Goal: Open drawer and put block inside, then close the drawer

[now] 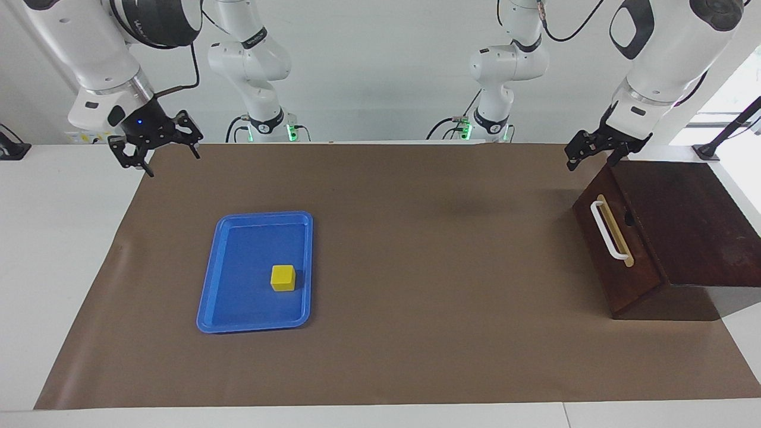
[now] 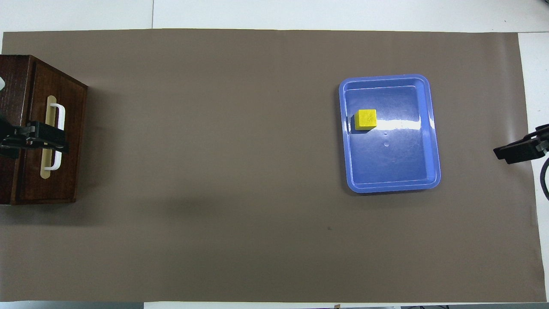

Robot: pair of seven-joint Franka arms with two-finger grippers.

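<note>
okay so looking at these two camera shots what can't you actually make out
- Inside of the drawer: hidden in both views, its front is shut.
- Part of the white handle: covered in the overhead view by the raised left gripper.
- Dark wooden box: cut off by the overhead view's edge.
- Right gripper: overhead view shows only its tip at the edge.
</note>
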